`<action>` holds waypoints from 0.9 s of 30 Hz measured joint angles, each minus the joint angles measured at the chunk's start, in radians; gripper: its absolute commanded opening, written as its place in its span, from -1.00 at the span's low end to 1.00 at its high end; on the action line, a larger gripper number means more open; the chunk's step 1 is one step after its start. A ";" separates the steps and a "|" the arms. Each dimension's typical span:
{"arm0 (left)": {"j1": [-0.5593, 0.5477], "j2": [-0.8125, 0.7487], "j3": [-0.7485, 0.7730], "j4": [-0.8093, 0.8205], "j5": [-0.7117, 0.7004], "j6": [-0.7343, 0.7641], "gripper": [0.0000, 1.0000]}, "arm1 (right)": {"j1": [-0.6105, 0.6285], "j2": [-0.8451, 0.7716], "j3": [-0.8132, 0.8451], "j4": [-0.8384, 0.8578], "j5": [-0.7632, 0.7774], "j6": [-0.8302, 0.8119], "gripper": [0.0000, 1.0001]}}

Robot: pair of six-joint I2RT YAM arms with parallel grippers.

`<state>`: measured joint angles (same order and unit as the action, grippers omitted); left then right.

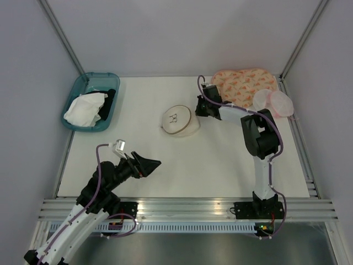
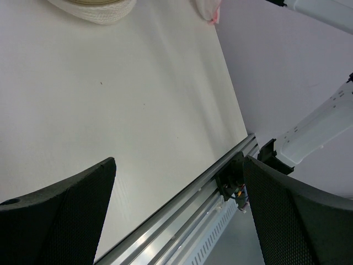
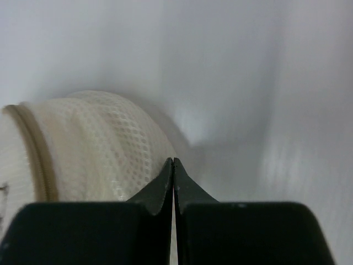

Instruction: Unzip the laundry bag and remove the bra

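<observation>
Roughly at the middle of the white table (image 1: 220,160), the small cream-white dome-shaped mesh laundry bag (image 1: 176,122) lies with its tan-rimmed round face and black bra icon turned up. The right gripper (image 1: 200,109) sits just beside the bag's far right flank, at the level of the table. In the right wrist view its two black fingertips (image 3: 165,179) are pressed flat together with no gap, their points against the bag's netted side wall, just right of the tan rim. Whether anything thin is pinched between them cannot be told. The bag's zip is not discernible in any view.

The left gripper (image 1: 148,164) hangs above the near left part of the table, well apart from the bag and pointing toward it. Its black fingers (image 2: 60,221) are spread wide with nothing between them, and only the bag's near edge shows at the top of the left wrist view.

At the far left corner a teal plastic tray (image 1: 74,94) holds a crumpled white cloth (image 1: 85,109) and a black cloth (image 1: 110,99). At the far right lie a pink-orange patterned pad (image 1: 242,81) and, touching it, a pale pink round mesh pair (image 1: 274,102).
</observation>
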<state>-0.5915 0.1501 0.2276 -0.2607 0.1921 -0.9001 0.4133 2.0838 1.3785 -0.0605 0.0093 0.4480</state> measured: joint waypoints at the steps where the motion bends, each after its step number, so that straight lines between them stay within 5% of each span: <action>1: 0.000 0.000 0.000 0.000 -0.003 0.000 0.99 | -0.007 0.026 0.041 -0.002 -0.061 -0.008 -0.99; 5: 0.000 0.008 0.002 0.000 -0.025 0.002 0.99 | -0.027 0.094 0.170 0.000 -0.202 -0.027 -0.99; 9: 0.000 0.040 0.018 -0.004 -0.035 0.008 0.99 | -0.031 0.072 0.175 -0.007 -0.138 -0.042 -0.94; 10: 0.000 0.044 0.021 -0.005 -0.035 0.009 0.99 | -0.031 0.045 0.155 -0.007 -0.092 -0.045 -0.79; 11: 0.000 0.045 0.023 -0.004 -0.036 0.009 0.99 | -0.031 0.021 0.136 -0.014 -0.058 -0.049 -0.27; 15: 0.000 0.044 0.022 -0.007 -0.038 0.009 0.99 | -0.019 -0.170 0.003 -0.035 0.105 -0.063 0.37; 20: 0.000 0.032 0.020 -0.008 -0.047 0.009 0.99 | 0.055 -0.412 -0.112 -0.064 0.194 -0.053 0.48; 27: 0.000 0.020 0.019 -0.010 -0.060 0.008 0.99 | 0.337 -0.558 -0.332 -0.035 0.234 0.167 0.48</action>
<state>-0.5915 0.1699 0.2470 -0.2710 0.1322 -0.8917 0.7506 1.5261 1.0470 -0.0956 0.2432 0.6147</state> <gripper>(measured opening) 0.993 0.743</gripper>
